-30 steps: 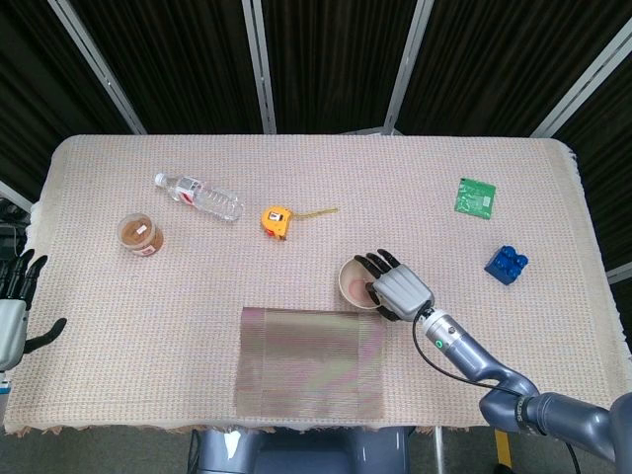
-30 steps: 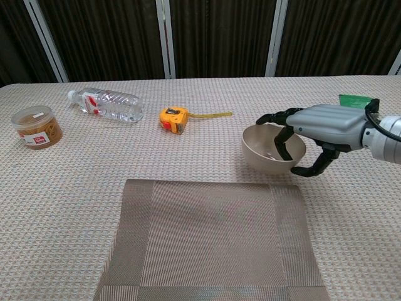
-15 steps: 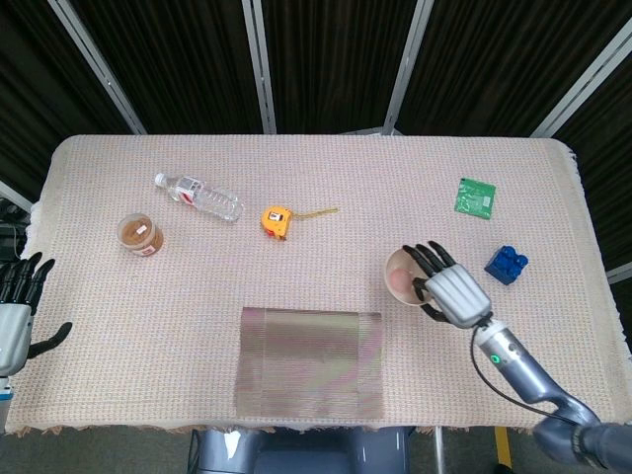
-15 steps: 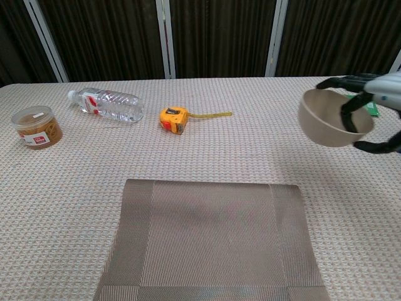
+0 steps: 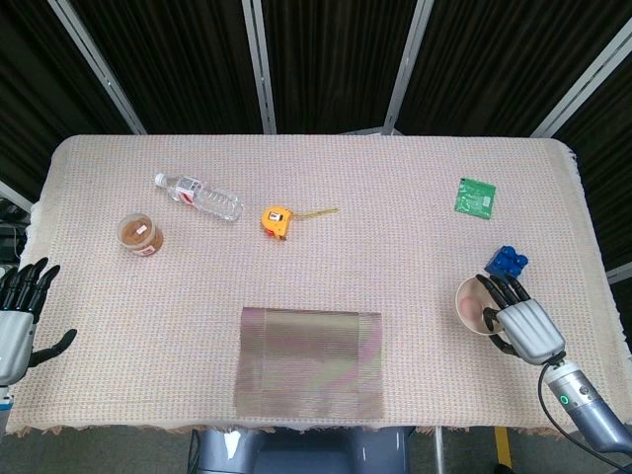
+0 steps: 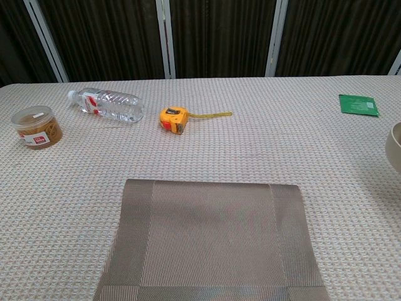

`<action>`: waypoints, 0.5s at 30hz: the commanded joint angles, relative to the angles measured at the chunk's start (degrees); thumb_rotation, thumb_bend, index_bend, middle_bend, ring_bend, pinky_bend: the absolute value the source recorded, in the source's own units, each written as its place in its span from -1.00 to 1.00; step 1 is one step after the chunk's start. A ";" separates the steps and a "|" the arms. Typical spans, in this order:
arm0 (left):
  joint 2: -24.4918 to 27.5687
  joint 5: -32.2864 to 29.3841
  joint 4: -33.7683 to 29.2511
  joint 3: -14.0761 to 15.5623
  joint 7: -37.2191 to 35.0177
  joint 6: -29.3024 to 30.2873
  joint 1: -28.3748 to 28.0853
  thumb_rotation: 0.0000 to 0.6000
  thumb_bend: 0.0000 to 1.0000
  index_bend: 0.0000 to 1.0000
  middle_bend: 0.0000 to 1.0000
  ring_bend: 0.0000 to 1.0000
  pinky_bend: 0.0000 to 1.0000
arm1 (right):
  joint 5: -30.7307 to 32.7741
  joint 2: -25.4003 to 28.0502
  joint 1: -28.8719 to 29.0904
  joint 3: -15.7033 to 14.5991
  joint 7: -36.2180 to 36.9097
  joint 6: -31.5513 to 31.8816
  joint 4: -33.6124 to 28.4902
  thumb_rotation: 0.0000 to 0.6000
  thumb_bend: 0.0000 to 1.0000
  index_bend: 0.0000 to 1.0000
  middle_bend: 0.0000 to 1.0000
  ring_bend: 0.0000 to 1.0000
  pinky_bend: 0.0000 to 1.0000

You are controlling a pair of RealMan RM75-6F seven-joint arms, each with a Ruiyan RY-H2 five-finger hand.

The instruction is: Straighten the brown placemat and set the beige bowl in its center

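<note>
The brown placemat (image 5: 311, 361) lies flat and square to the table's front edge, also filling the lower middle of the chest view as the placemat (image 6: 210, 241). My right hand (image 5: 523, 326) grips the beige bowl (image 5: 472, 304) at the right side of the table, well to the right of the mat and just below the blue block. In the chest view only a sliver of the bowl (image 6: 395, 145) shows at the right edge. My left hand (image 5: 18, 318) hangs off the table's left edge, fingers apart and holding nothing.
A water bottle (image 5: 197, 197), a clear-lidded jar (image 5: 139, 234) and a yellow tape measure (image 5: 277, 220) lie at the back left. A green card (image 5: 475, 196) and a blue block (image 5: 506, 261) sit at the right, the block close to the bowl.
My right hand has lifted the bowl from beside the mat's far right corner and carried it rightward to the table's right side. The left hand has barely shifted.
</note>
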 commanded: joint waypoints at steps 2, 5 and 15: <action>0.35 0.16 -0.24 -0.01 -0.50 0.47 0.26 1.00 -0.51 -1.00 -1.00 -1.00 -1.00 | 0.17 -2.15 -0.15 0.08 0.06 -1.47 2.93 1.00 -0.34 0.36 -1.00 -1.00 -1.00; 0.53 0.17 -0.25 -0.01 -0.81 0.63 0.38 1.00 -0.51 -1.00 -1.00 -1.00 -1.00 | 0.31 -2.74 -0.11 0.16 0.20 -2.10 3.61 1.00 -0.34 0.11 -1.00 -1.00 -1.00; 0.77 1.14 -0.43 0.46 -1.07 1.22 0.79 1.00 -0.51 -1.00 -1.00 -1.00 -1.00 | -0.23 -1.13 -1.49 0.62 -2.82 0.45 0.61 1.00 -0.69 -1.00 -1.00 -1.00 -1.00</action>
